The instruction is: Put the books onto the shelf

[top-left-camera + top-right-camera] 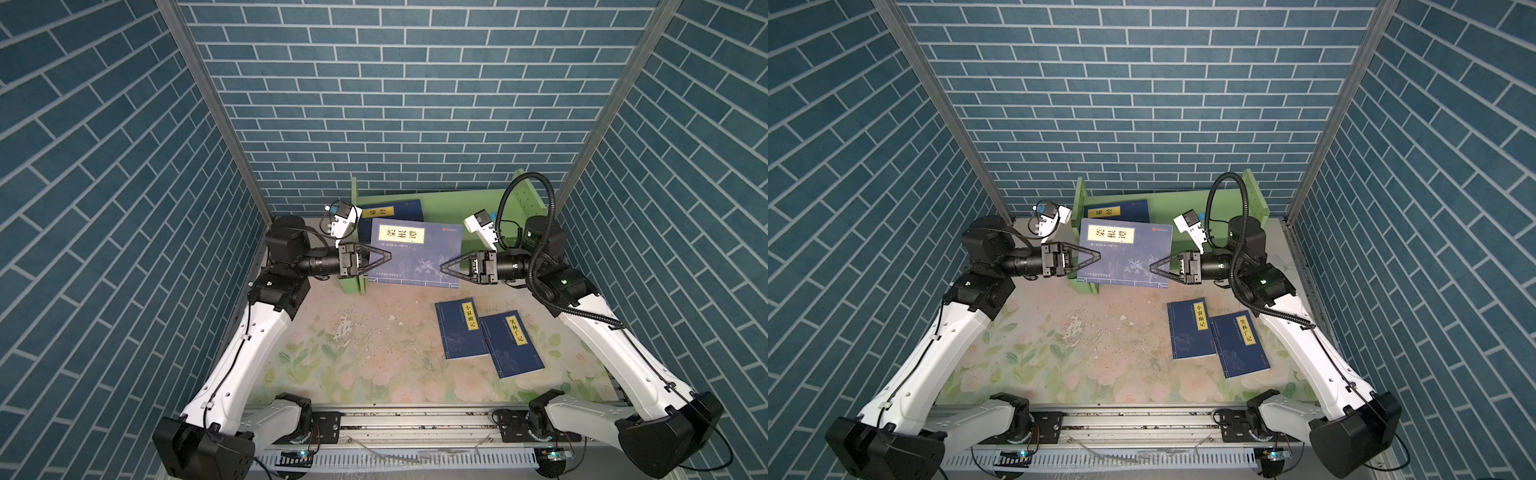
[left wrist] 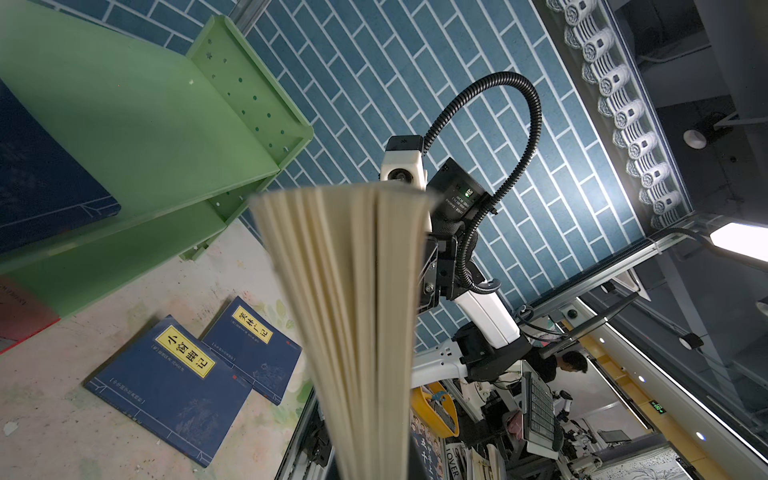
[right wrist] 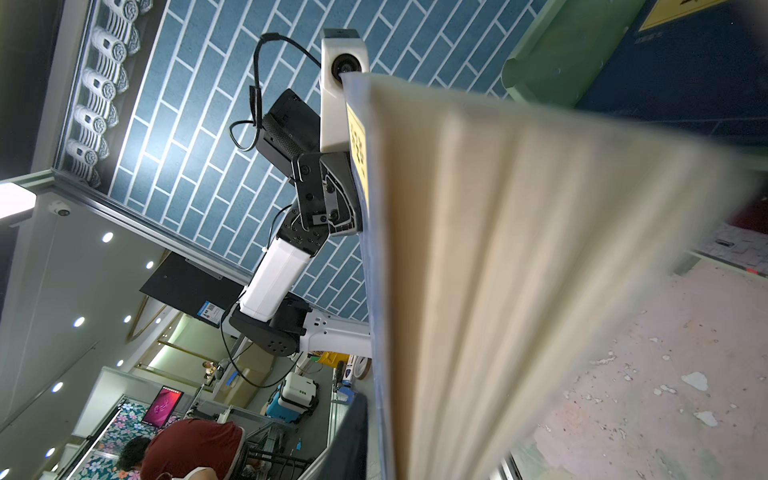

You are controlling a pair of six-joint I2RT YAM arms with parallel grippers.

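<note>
**Blue book slung btwn both grippers, right at the shelf**

Left gripper (image 1: 386, 260) is pinched tight on one side edge of the big blue book (image 1: 415, 253). Right gripper (image 1: 444, 266) is closing on the opposite edge, tips still a bit apart. Two-sided hold makes sense imo: thin floppy paperback, and a single pinch would let it sag. The left wrist view shows its pages (image 2: 353, 291) fanning out. Book hangs cover-up btwn the two sets of tips, so it's literally at the fingertips. Just behind it is the green shelf (image 1: 465, 203), w/ another blue book (image 1: 399, 210) leaning upright in it. Held book overlaps the shelf's front in both top views, prob lined up to go on; its height above the board I can't tell. Further out, left loose book (image 1: 459, 332) and right loose book (image 1: 513, 347) lie flat on the table (image 1: 353, 345), touching side by side, nearer the right arm.
</note>
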